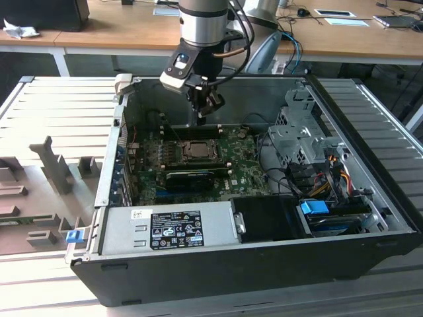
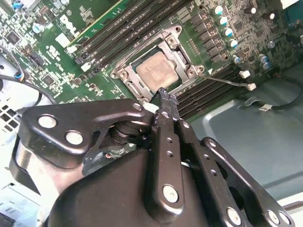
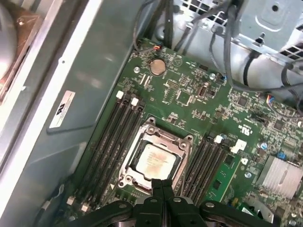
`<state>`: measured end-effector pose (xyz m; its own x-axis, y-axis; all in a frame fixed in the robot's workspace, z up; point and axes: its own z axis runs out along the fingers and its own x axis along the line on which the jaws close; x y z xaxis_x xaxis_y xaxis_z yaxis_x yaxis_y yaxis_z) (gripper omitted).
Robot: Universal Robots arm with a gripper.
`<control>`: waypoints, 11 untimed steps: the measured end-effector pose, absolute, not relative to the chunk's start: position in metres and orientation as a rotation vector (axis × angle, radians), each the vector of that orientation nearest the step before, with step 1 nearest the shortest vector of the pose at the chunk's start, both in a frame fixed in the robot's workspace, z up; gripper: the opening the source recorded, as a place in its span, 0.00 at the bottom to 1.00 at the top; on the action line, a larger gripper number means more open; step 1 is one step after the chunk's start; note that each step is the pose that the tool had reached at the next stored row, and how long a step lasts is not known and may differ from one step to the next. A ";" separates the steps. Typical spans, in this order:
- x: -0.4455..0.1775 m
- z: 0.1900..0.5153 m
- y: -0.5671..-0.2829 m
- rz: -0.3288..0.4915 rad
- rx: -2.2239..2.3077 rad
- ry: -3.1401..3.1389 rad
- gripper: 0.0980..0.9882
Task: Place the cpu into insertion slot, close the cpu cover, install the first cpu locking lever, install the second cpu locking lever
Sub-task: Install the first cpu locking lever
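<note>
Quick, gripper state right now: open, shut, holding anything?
Gripper: shut, nothing held; its tips are by the edge of the thin square silver-grey metal cpu cover.

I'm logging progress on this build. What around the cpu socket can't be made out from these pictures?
The cpu cover edge nearest the gripper: hidden by it in both wrist views.
Whether the gripper touches the cover: depth unclear.
How the cover is fastened: too small in the exterior view.

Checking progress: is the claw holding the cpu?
No: the cpu lies framed by the cpu cover, and the shut claw holds nothing.
</note>
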<state>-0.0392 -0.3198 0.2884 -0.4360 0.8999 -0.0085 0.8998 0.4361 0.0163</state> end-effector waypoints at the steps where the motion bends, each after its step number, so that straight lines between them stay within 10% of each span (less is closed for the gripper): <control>1: -0.039 0.288 -0.320 0.015 1.647 2.656 0.01; 11: -0.039 0.288 -0.320 0.016 1.455 2.767 0.01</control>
